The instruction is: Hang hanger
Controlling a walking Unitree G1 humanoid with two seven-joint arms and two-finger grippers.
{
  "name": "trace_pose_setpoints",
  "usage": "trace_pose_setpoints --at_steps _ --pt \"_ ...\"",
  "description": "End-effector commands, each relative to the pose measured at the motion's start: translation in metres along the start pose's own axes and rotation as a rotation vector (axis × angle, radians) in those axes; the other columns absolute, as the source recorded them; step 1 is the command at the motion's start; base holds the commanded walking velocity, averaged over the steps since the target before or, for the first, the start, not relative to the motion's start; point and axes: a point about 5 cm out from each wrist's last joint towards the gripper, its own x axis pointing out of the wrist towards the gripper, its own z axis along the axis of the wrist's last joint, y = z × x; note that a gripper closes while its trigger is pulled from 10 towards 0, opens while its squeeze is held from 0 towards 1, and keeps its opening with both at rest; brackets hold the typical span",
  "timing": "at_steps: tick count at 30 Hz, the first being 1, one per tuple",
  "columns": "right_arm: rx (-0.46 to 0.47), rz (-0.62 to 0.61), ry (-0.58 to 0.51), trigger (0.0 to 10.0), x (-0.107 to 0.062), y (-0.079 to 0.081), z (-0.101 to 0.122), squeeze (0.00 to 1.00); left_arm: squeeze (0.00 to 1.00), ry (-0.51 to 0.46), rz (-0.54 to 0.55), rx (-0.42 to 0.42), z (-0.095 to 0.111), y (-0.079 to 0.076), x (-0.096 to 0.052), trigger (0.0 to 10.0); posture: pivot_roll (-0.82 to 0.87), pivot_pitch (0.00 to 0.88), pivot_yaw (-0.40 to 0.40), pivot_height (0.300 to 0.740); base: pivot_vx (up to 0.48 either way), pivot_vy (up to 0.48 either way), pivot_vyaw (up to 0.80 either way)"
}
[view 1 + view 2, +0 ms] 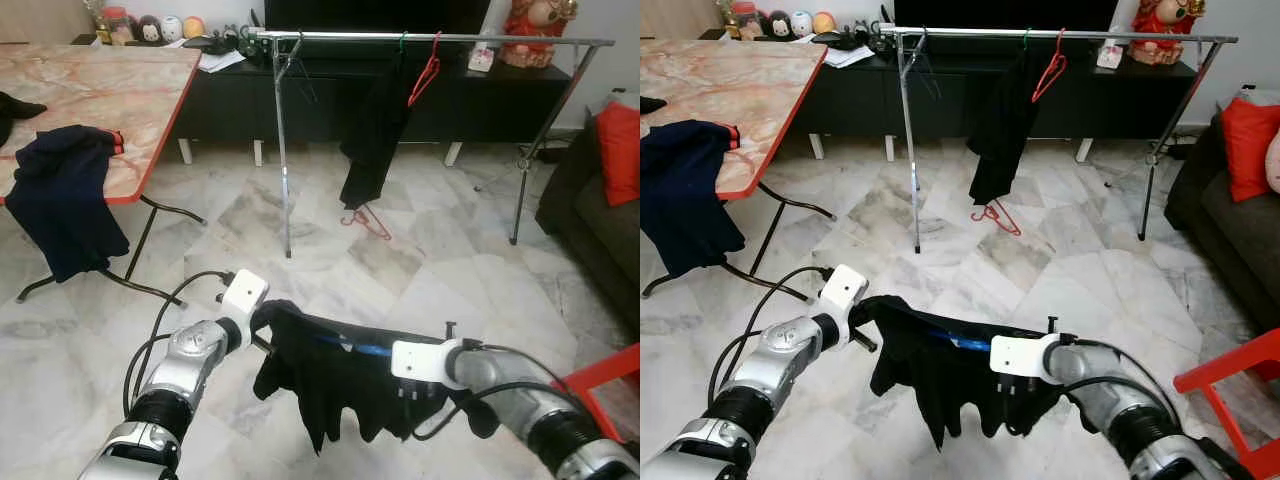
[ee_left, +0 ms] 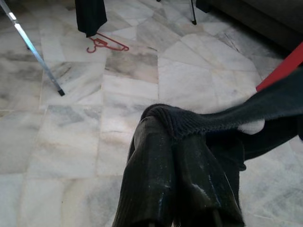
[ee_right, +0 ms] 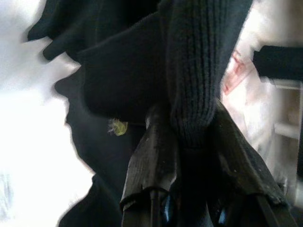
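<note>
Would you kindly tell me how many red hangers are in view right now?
2. One red hanger hangs on the rail, beside the hung black garment; the other red hanger lies on the floor beneath that garment. More could be hidden behind the clothes.

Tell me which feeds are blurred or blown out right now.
Right wrist view: background washed out white, black knitted garment close and soft. Left wrist view: sharp on the marble floor and red plastic hanger, the fingers sharp too. Eye views: evenly lit, sharp to the chrome clothes rail.
</note>
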Motion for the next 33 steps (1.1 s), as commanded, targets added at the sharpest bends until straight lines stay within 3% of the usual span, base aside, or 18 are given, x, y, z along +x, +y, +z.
trace_pose_setpoints --at_steps 1,13,15,16,17,24,33 --pt "0.104 -0.097 0.002 0.0 -0.001 -0.019 -0.001 0.0 0.0 -0.018 0.003 -0.002 0.004 0.0 -0.001 10.0 -0.07 0.0 -0.049 0.74 0.0 0.0 0.0" --pt "0.332 -0.219 -0.079 0.0 0.01 -0.027 0.024 0.0 0.0 -0.048 0.002 -0.003 0.009 -0.006 0.0 10.0 -0.06 0.005 -0.05 0.74 0.0 0.0 0.0" --pt "0.439 -0.24 -0.099 0.0 0.012 -0.029 0.028 0.0 0.0 -0.068 0.003 0.002 0.013 -0.008 0.002 10.0 -0.05 0.003 -0.049 0.74 0.0 0.0 0.0" --pt "0.439 -0.24 -0.099 0.0 0.012 -0.029 0.028 0.0 0.0 -0.068 0.003 0.002 0.013 -0.008 0.002 10.0 -0.05 0.003 -0.049 0.74 0.0 0.0 0.0" --pt "0.564 -0.289 -0.147 0.0 0.013 -0.034 0.033 0.0 0.0 -0.103 -0.025 -0.004 0.02 -0.015 0.004 10.0 -0.05 0.004 -0.049 0.74 0.0 0.0 0.0" --pt "0.846 -0.468 -0.282 0.0 0.005 -0.059 0.038 0.0 0.0 -0.157 -0.127 0.005 0.027 -0.03 0.004 10.0 -0.04 0.003 -0.043 0.74 0.0 0.0 0.0" --pt "0.882 -0.499 -0.277 0.0 0.007 -0.057 0.037 0.0 0.0 -0.263 -0.226 -0.004 0.048 -0.045 0.001 10.0 -0.04 0.003 -0.028 0.74 0.0 0.0 0.0"
